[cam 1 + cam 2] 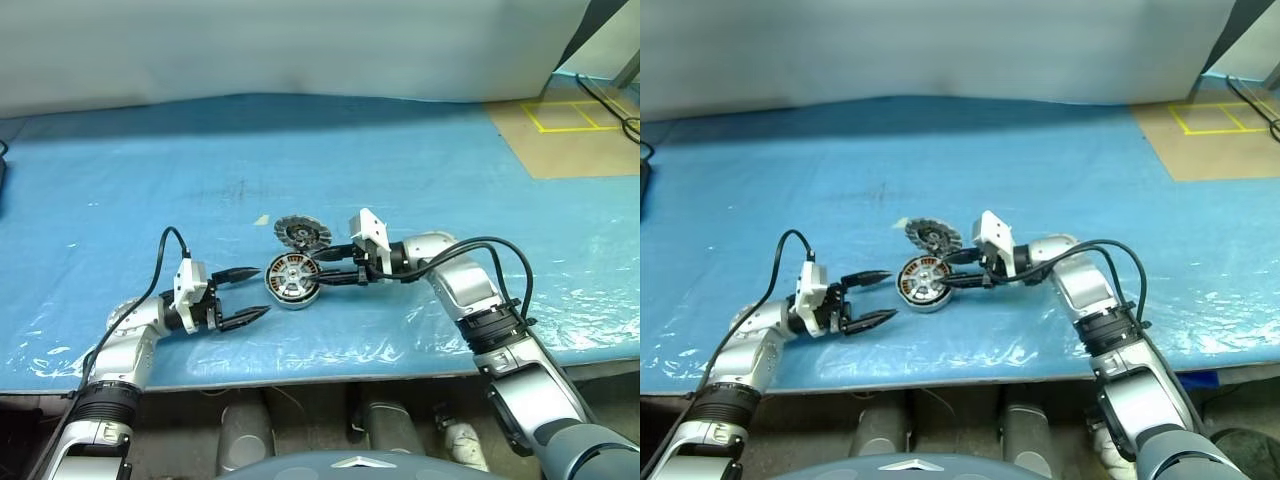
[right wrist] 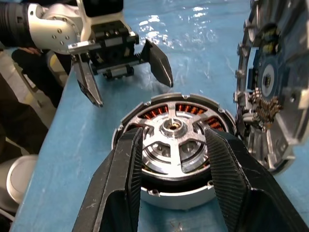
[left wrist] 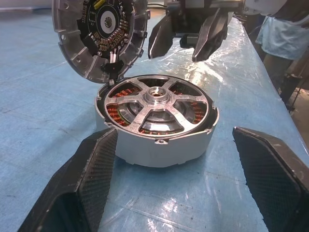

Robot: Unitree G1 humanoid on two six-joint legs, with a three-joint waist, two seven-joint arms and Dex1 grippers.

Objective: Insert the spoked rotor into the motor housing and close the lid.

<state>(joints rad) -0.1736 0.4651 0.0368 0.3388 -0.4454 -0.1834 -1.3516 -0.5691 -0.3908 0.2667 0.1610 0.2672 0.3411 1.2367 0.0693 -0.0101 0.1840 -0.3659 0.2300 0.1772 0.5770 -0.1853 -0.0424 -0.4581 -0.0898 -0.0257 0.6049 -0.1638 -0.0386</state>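
The motor housing (image 1: pixel 292 280) stands on the blue sheet, its copper windings visible through the gaps of the spoked rotor (image 3: pixel 157 104), which sits inside it. The lid (image 1: pixel 302 233) stands tilted up at the housing's far edge, its inner face with wires turned toward the housing (image 3: pixel 164 147). My right gripper (image 2: pixel 174 140) hovers just over the rotor from the right, open, with nothing between its fingers. My left gripper (image 1: pixel 262 292) is open a short way left of the housing, pointing at it, and holds nothing.
The blue plastic-covered table (image 1: pixel 420 180) stretches wide behind and to both sides. Its front edge runs just below my arms. A tan patch with yellow tape (image 1: pixel 570 130) lies on the table at the far right.
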